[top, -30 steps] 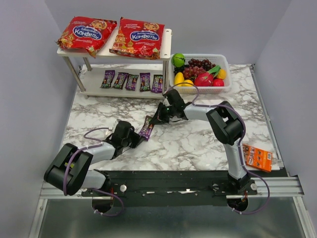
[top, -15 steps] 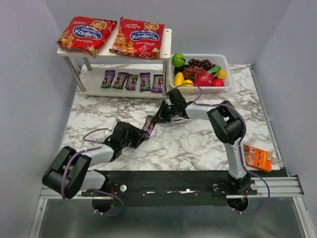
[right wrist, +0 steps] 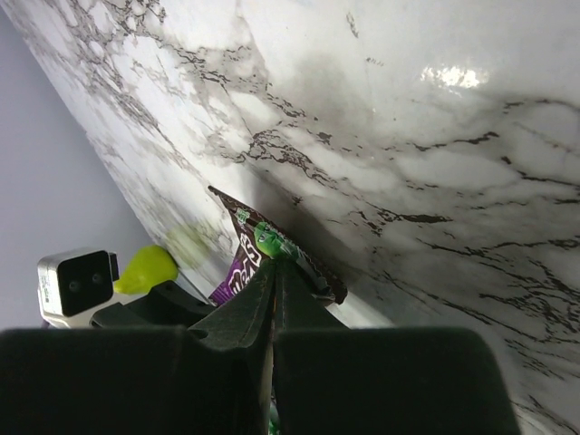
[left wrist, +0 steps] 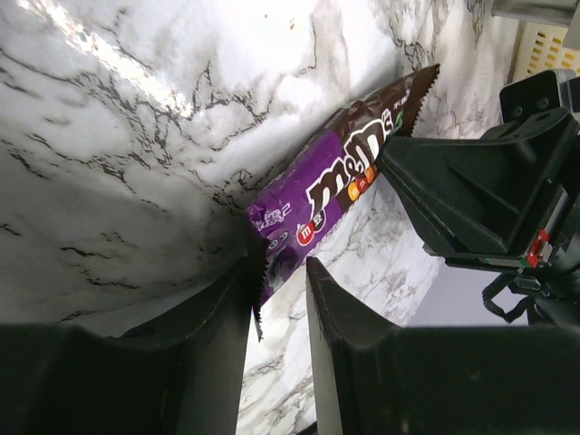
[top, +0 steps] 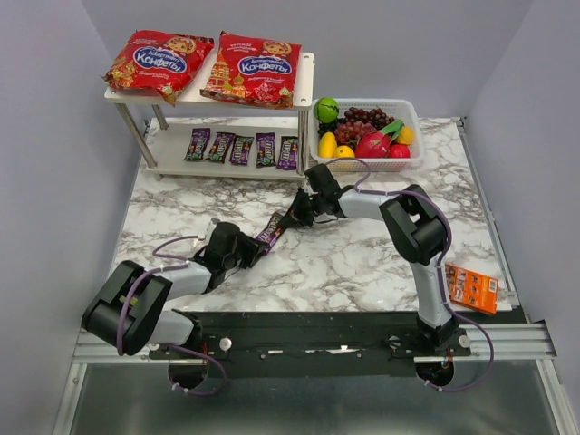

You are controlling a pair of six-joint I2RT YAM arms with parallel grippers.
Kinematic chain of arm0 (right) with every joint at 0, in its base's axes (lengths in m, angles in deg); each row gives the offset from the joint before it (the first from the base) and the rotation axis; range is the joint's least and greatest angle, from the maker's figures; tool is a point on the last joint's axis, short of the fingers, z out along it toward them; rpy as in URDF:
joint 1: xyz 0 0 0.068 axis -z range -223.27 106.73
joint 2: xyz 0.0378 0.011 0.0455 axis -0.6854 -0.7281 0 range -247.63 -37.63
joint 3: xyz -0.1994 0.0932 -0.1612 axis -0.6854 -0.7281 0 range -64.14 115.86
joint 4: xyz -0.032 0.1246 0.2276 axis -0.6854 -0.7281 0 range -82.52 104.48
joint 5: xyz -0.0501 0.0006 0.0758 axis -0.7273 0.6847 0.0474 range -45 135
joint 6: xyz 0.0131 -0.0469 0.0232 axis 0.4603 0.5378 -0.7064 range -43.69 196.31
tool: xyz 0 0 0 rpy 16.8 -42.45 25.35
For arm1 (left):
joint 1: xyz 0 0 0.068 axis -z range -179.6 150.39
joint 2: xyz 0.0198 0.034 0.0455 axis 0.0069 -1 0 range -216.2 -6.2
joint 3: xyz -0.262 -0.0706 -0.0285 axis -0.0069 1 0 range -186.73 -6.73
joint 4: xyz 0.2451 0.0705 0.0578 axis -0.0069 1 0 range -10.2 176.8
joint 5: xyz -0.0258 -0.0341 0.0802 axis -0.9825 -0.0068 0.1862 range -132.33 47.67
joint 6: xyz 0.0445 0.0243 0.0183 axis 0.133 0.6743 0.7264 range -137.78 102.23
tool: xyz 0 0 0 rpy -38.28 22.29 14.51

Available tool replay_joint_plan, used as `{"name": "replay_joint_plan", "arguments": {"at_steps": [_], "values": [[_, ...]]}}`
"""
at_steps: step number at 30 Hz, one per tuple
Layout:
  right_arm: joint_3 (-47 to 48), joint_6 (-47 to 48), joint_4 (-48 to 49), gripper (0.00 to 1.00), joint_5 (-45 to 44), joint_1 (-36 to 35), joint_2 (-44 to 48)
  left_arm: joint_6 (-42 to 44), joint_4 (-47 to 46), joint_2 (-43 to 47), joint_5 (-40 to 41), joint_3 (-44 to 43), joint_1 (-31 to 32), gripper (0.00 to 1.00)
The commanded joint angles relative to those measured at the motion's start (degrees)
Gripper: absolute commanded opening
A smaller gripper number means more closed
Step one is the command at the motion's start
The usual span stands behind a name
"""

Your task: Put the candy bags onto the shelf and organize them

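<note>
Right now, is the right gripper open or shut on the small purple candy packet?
Shut: the right gripper pinches the purple packet, jaws pressed together.

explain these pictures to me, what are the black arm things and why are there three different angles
These are two robot arms bolted to a marble table. The wide picture looks down from above and behind them; the two close-ups come from a camera on each wrist. At the back stands a white shelf with two red candy bags on top and small packets below, beside a fruit basket. An orange packet lies near the right edge. The right hand is pinched shut on one end of a purple candy packet; the left hand stands open around the other end.
</note>
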Motion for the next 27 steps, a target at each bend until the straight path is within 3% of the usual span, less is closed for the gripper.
{"name": "replay_joint_plan", "arguments": {"at_steps": [1, 5, 12, 24, 27], "values": [[-2.43, 0.91, -7.52, 0.10, -1.73, -0.62, 0.26, 2.66, 9.30, 0.08, 7.66, 0.54, -0.29, 0.43], [-2.17, 1.70, -8.66, 0.10, -1.82, -0.62, 0.08, 3.27, 11.85, 1.66, 9.77, 0.36, -0.73, 0.52], [-1.21, 2.85, -10.16, 0.10, -2.26, -0.62, -0.27, 5.21, 16.51, 3.08, 12.85, -0.96, -0.73, 0.51], [0.11, 3.11, -10.77, 0.10, -1.38, -0.62, -1.41, 6.35, 7.73, -2.28, 7.93, -0.69, -0.73, 0.43], [0.20, 3.11, -10.95, 0.10, -1.12, -0.62, -1.41, 6.53, 7.89, -2.55, 7.32, -0.95, -0.73, 0.34]]}}
